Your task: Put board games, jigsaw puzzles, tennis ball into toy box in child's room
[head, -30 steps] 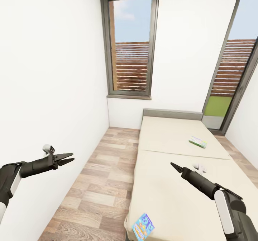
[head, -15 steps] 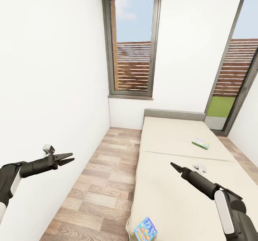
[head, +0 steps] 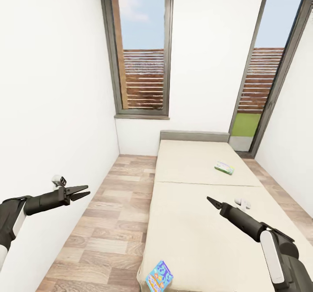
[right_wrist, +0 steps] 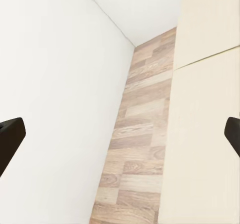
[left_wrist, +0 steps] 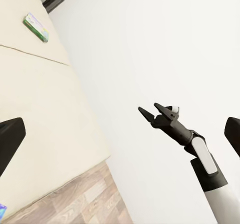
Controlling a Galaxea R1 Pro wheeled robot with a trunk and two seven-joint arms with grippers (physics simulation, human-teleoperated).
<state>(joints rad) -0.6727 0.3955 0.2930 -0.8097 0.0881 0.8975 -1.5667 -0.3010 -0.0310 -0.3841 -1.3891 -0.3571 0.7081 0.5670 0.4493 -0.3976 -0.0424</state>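
- Games on the bed [head: 195, 222]: a white-green box [head: 224, 167] lies on the far mattress section, right of centre; a small blue box [head: 159, 276] lies at the near left corner, its lower edge cut off by the frame.
- Right gripper [head: 210, 202] hangs above the near section, between the two boxes and well apart from both; its jaws look closed to a point in the head view, while the left wrist view shows them clearly open.
- Left gripper [head: 84, 192] is held out over the wood floor [head: 117, 222] beside the left wall, jaws wide open, holding nothing.
- White-green box also appears in the left wrist view [left_wrist: 36, 27]; its print is too small to read.
- The small white object [head: 243, 203] at the right arm is the camera on its wrist.
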